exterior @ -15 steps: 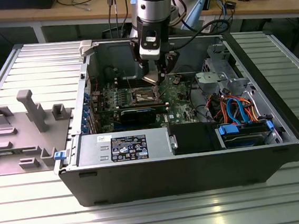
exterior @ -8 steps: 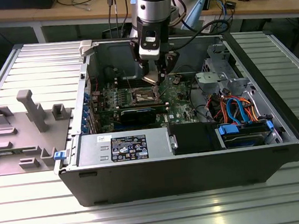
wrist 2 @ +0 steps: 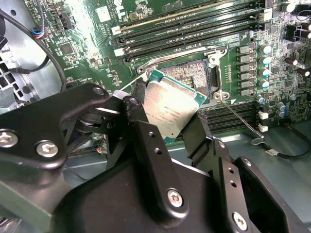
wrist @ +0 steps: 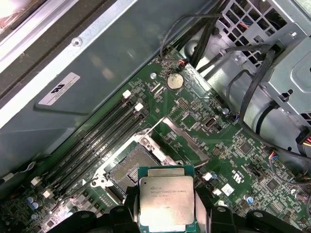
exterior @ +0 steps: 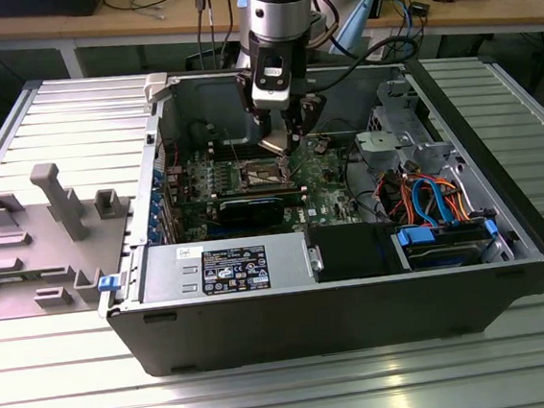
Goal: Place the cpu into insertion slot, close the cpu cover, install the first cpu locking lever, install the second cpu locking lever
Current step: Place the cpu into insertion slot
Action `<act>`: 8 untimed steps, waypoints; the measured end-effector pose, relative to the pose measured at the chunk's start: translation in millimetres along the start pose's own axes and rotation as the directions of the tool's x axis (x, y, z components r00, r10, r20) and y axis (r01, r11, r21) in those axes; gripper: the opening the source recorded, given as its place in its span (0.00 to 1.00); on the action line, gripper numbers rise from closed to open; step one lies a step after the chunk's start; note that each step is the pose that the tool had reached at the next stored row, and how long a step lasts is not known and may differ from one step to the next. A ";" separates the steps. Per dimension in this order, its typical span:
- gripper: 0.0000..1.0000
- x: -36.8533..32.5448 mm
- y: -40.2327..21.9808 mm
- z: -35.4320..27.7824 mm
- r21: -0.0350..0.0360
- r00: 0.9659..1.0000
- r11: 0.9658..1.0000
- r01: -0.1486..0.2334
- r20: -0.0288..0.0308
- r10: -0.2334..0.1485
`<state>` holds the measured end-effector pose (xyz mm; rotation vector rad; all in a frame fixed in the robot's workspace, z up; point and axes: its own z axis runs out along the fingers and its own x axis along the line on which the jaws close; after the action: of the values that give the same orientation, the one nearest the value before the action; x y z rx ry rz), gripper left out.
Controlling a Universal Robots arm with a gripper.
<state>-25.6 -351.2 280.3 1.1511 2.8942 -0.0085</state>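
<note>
Fingers (wrist 2: 146, 141) around cpu (wrist 2: 172, 109), above insertion slot (wrist 2: 187, 75)

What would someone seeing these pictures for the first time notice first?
The silvery cpu stands out in both wrist views, clamped in the tool close over the insertion slot but not yet in it. The slot sits on the green motherboard. In the exterior view, the open black computer case lies on a ribbed metal table, with the arm above it.
</note>
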 end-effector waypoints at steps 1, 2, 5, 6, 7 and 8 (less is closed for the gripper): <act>0.55 0.0 0.0 0.0 0.000 1.000 1.000 -0.001 0.000 0.001; 0.55 0.0 0.0 0.1 0.001 1.000 1.000 -0.003 0.000 0.003; 0.55 0.0 0.0 0.3 0.002 1.000 1.000 -0.009 0.001 0.009; 0.55 0.0 0.0 0.4 0.002 1.000 1.000 -0.010 0.002 0.010; 0.55 0.0 0.0 0.5 0.002 1.000 1.000 -0.011 0.002 0.011; 0.55 0.0 0.0 0.6 0.003 1.000 1.000 -0.014 0.002 0.014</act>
<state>-25.6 -351.2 279.7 1.1709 2.8850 -0.0134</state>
